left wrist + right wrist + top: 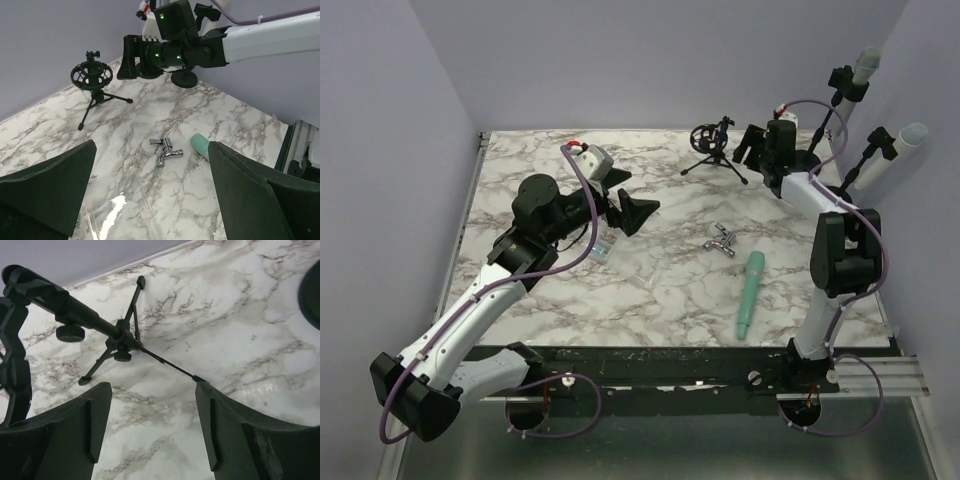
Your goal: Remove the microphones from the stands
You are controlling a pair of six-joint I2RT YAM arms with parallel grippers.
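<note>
A mint green microphone (750, 293) lies flat on the marble table (570, 300) at the front right; its tip shows in the left wrist view (200, 144). A small black tripod stand (713, 152) with an empty ring mount stands at the back centre; it also shows in the left wrist view (91, 77) and the right wrist view (117, 337). My right gripper (752, 148) is open and empty just right of the tripod (152, 387). My left gripper (632, 198) is open and empty over the table's left middle (150, 165).
Two pale microphones on tall black stands (865, 68) (908, 138) stand at the back right, one round base (184, 79) behind my right gripper. A chrome tap (720, 240) (164, 150) lies mid-table. A clear plastic bag (603, 250) lies under my left gripper. Walls enclose three sides.
</note>
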